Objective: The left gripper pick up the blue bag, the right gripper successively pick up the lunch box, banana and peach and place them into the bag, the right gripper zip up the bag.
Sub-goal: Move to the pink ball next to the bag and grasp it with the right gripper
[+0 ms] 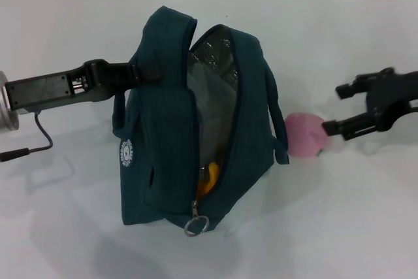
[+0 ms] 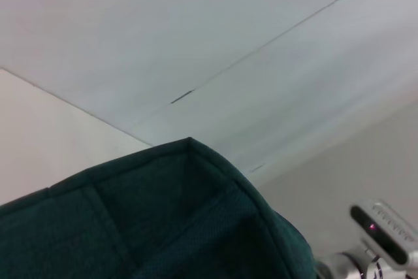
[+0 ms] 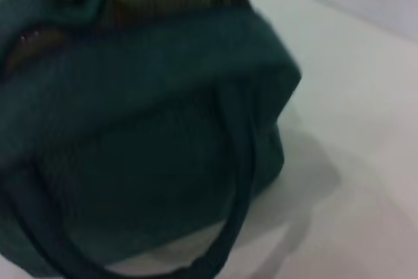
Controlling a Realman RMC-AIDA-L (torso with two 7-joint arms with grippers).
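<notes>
One white tabletop [image 1: 339, 227] carries everything. On it, a little left of the middle, stands one blue bag [image 1: 163, 161], upright, its zip open down the near face so the silver lining [image 1: 212, 83] shows. A silver ring pull [image 1: 194, 225] hangs at the near bottom end of the zip, and a round white logo [image 1: 127, 153] sits on the bag's left side. The right wrist view shows the bag's right side with one loop handle [image 3: 238, 181] hanging down it.

Two arms are in view. The left end effector [image 1: 145, 74] reaches in from the left and is closed on the bag's left top edge. The right end effector [image 1: 333, 108] hovers at the far right, above the tabletop, its two fingers spread apart and empty, just right of the peach.

One peach [image 1: 305, 134] lies on the tabletop, just beside the bag's right side. One banana [image 1: 208, 178] is inside the bag, a yellow-orange part showing through the zip gap. The lunch box cannot be made out.
</notes>
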